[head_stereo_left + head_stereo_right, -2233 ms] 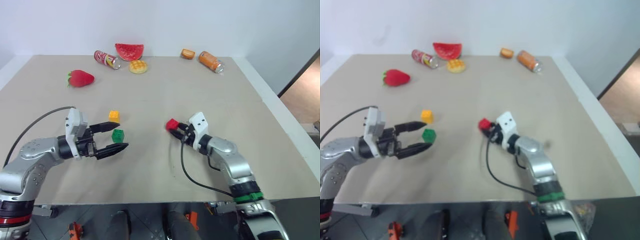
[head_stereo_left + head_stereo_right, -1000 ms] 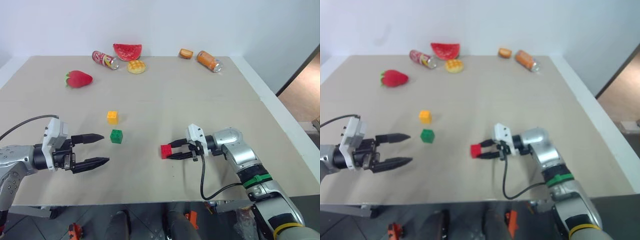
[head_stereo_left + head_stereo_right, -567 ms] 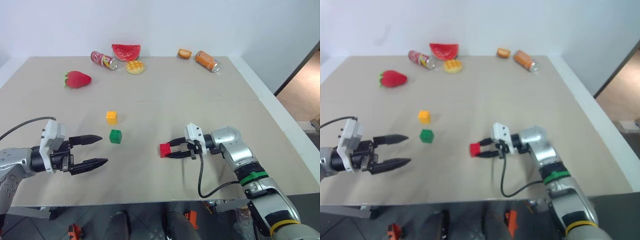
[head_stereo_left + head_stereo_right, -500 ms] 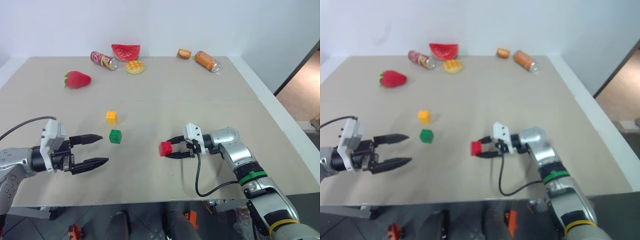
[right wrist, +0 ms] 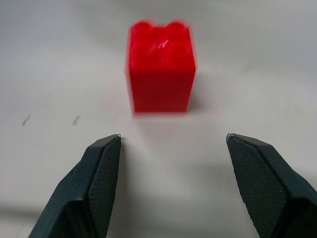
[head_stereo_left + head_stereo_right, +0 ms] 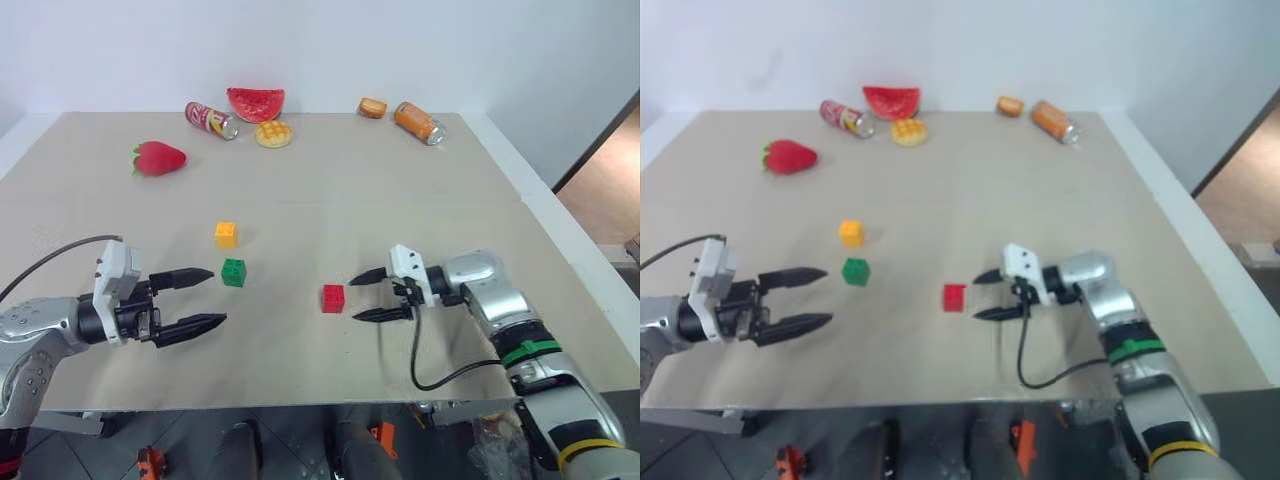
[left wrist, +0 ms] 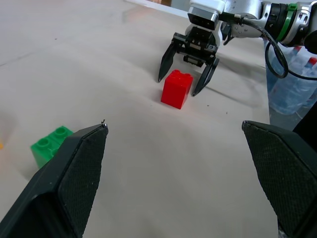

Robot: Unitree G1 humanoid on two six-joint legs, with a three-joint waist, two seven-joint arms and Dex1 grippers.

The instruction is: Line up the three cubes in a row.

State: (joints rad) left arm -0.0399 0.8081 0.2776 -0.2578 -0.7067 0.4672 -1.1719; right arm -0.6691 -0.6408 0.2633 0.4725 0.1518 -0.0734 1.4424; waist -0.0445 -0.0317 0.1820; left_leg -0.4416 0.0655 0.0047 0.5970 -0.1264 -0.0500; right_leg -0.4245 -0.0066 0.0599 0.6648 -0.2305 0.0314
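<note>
Nearest us, our left gripper (image 6: 205, 298) hovers spread wide over the counter (image 6: 400, 180), and our right gripper (image 6: 369, 295) gapes empty just right of the red cube (image 6: 333, 298). That cube stands alone on the counter. Beyond it to the left sits the green cube (image 6: 233, 272), with the yellow-orange cube (image 6: 226, 234) farther back.

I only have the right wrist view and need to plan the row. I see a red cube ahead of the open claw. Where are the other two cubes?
Observer: The green cube sits left of the red cube, apart from it.
Operator: And the yellow one?
Observer: The yellow cube lies beyond the green one, farther from the robot, not touching.
Operator: Is the left claw busy?
Observer: No, the left claw is open and empty.
</note>
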